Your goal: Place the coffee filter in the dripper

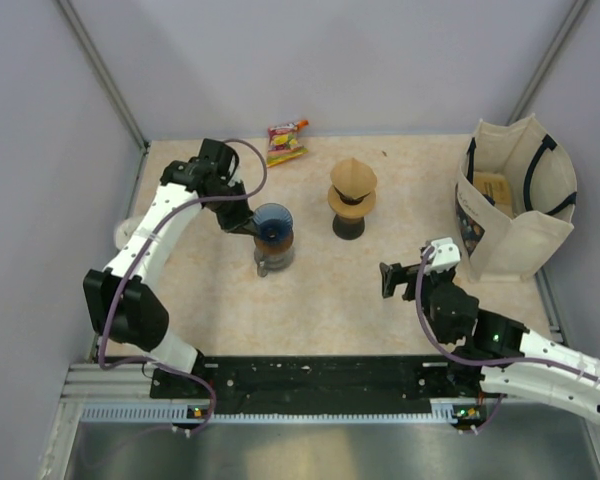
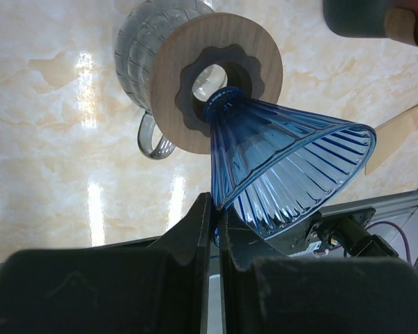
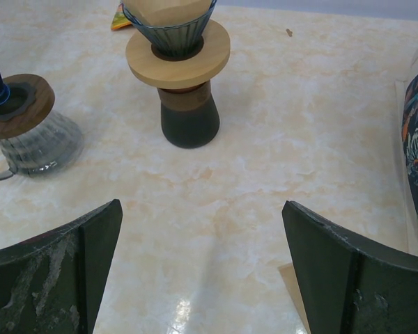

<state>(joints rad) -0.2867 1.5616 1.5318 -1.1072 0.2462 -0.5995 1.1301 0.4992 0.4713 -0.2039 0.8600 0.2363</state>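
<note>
The left gripper (image 2: pixel 214 203) is closed tightly on the rim of the blue dripper (image 2: pixel 285 163), with the thin glass wall pinched between its two fingers. The narrow end of this dripper sits in the hole of a wooden collar (image 2: pixel 195 69), and the collar rests on a clear glass server (image 1: pixel 273 256). I think the rim is held this way so that the light cone does not tip or turn when something is put into it. As far as the wrist view shows, the blue dripper has no paper inside. The coffee filter (image 1: pixel 352 176), a brown paper cone, stands well apart to the right in a second, grey dripper (image 3: pixel 173 31), which sits on its own wooden ring above a dark carafe (image 3: pixel 189 115). The right gripper (image 3: pixel 200 206) hangs well above the table (image 1: pixel 330 315) with its fingers wide apart and nothing between them. It faces the carafe, which looks like a good position for reaching toward the filter. A pale tan patch lies beside its right finger in the wrist view; it could be another flat filter, but I cannot tell. A cloth tote bag (image 1: pixel 520 215) stands at the right edge and a snack packet (image 1: pixel 285 143) lies at the back, both away from the work.
</note>
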